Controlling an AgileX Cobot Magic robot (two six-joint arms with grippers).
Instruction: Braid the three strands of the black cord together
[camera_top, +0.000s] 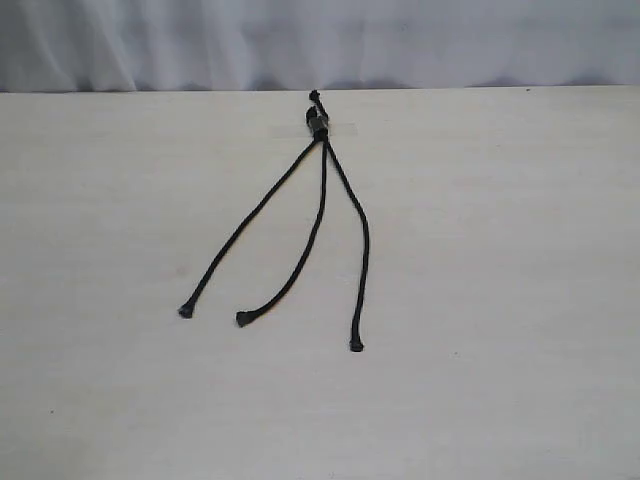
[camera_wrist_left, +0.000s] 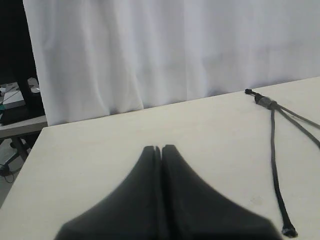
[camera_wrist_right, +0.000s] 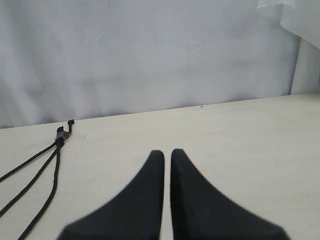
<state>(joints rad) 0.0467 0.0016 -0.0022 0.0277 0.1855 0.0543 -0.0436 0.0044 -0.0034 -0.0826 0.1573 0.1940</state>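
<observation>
A black cord (camera_top: 319, 125) lies on a pale wooden surface (camera_top: 500, 300). Its knotted end, with a small clip (camera_top: 320, 128), sits at the far edge beside a white curtain (camera_top: 150, 40). Its long axis runs from that edge towards the near side. The three strands (camera_top: 322, 200) fan out unbraided and apart from one another. The left strand (camera_top: 255, 222) slants straight out to the left. The middle strand (camera_top: 300, 268) curves left near its knobby tip. The right strand (camera_top: 366, 250) bows slightly right and reaches nearest the front. In the left wrist view the left pincer (camera_wrist_left: 159, 150) is pressed together above bare surface, holding nothing, with the cord off to one side. The right pincer (camera_wrist_right: 167, 155) is all but pressed together, showing only a thin slit, and is well apart from the cord.
</observation>
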